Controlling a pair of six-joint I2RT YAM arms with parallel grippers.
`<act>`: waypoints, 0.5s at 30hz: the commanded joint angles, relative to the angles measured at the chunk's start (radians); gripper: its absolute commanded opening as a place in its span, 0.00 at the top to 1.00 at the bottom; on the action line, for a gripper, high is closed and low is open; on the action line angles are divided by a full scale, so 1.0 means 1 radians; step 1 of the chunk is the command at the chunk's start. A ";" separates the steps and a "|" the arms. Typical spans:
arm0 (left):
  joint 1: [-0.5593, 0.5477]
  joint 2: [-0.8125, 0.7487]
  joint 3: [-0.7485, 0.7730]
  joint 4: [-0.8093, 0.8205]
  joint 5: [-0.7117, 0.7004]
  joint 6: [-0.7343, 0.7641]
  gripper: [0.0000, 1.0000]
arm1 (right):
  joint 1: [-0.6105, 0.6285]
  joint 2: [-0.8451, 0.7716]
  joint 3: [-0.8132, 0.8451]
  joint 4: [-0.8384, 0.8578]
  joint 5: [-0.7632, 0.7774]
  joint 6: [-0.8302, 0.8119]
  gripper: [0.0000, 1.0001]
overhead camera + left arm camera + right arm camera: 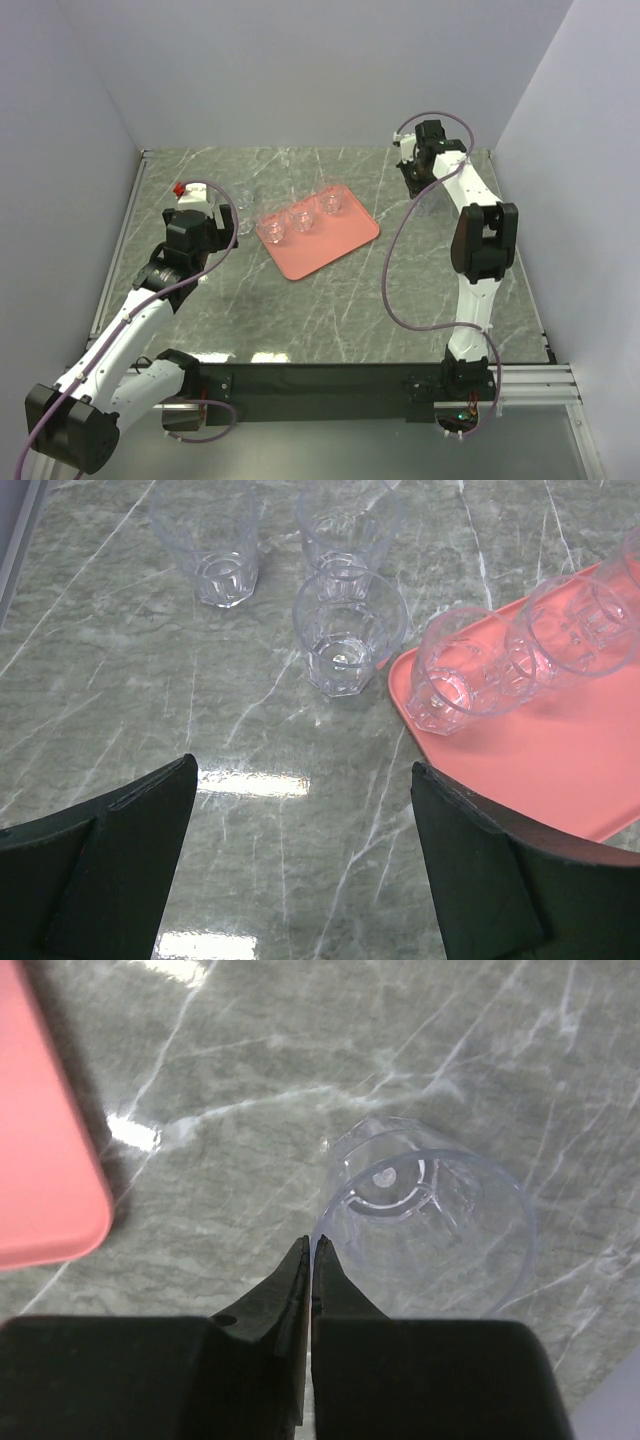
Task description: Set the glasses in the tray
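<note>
Tray holds three glasses; three more glasses stand left of it. Left tool wide; right tool pinches a glass rim.

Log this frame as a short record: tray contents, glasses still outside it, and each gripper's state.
tray: flat salmon-pink rectangular tray on the grey marble table
in tray: three small clear drinking glasses, in a row
outside, left of tray: three more clear glasses, upright on the table
outside, right of tray: one clear glass
left gripper: open, empty, facing the three loose glasses
right gripper: shut, tips at that single glass's rim; cannot tell if it is gripped
</note>
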 commanded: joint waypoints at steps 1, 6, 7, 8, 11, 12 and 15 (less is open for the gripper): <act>0.003 -0.013 0.008 0.041 -0.019 0.007 0.07 | 0.011 -0.124 -0.054 0.030 -0.080 -0.046 1.00; 0.003 -0.013 0.010 0.039 -0.017 0.007 0.07 | 0.025 -0.298 -0.223 0.107 -0.157 -0.081 1.00; 0.003 -0.014 0.010 0.038 -0.016 0.007 0.07 | 0.029 -0.298 -0.240 0.119 -0.163 -0.084 1.00; 0.003 -0.015 0.010 0.039 -0.017 0.007 0.07 | 0.036 -0.325 -0.255 0.129 -0.171 -0.084 1.00; 0.004 -0.014 0.010 0.039 -0.017 0.005 0.07 | 0.063 -0.371 -0.306 0.152 -0.188 -0.095 1.00; 0.003 -0.013 0.010 0.039 -0.017 0.005 0.07 | 0.074 -0.381 -0.317 0.155 -0.200 -0.099 1.00; 0.003 -0.015 0.010 0.038 -0.017 0.005 0.07 | 0.131 -0.413 -0.358 0.178 -0.202 -0.106 1.00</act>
